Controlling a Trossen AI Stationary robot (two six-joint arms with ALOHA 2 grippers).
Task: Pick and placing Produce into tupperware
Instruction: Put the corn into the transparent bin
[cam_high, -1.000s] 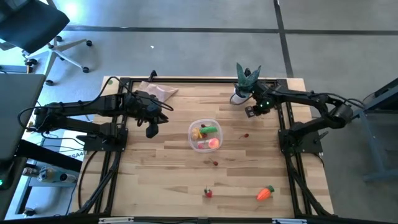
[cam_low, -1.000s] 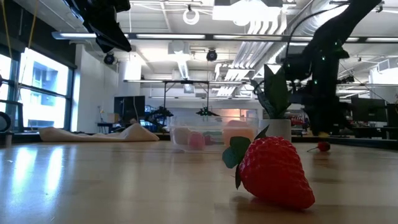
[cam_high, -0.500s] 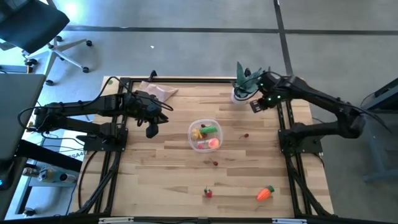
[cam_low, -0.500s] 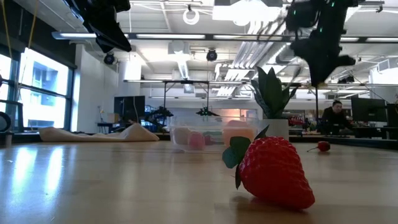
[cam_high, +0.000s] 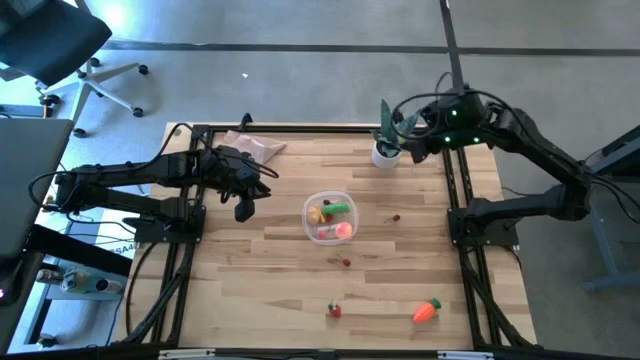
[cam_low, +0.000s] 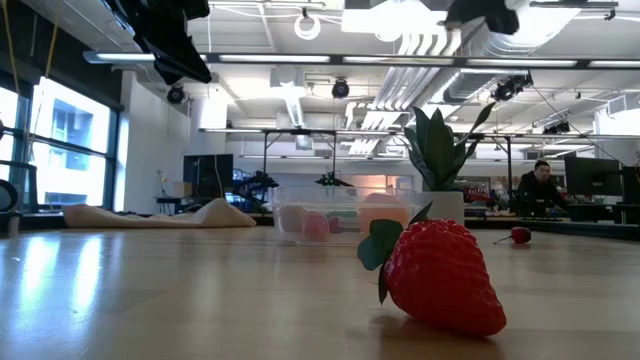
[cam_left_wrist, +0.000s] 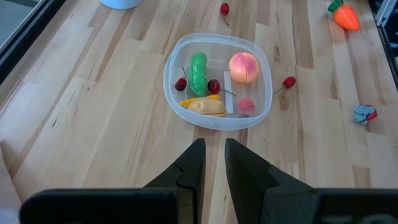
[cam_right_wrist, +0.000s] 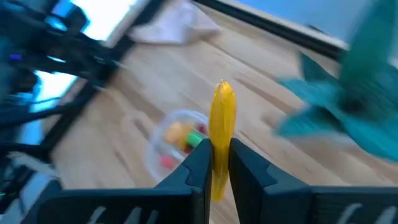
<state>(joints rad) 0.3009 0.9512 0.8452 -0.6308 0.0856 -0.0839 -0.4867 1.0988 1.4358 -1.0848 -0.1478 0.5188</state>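
You've got a pale planked wood surface (cam_high: 280, 270) with a light sheen, a clear glossy plastic tupperware (cam_left_wrist: 217, 121), a shiny strawberry (cam_low: 440, 275), and probably soft cloth (cam_high: 255, 147), though it's far off.

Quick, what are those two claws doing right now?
Left gripper: shut, empty, above the wooden table.
Right gripper: shut on a long yellow toy banana.

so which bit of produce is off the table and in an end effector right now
The yellow piece: the right end effector is shut on it, high near the plant. The carrot and strawberry lie on the table; most other pieces sit in the tupperware.
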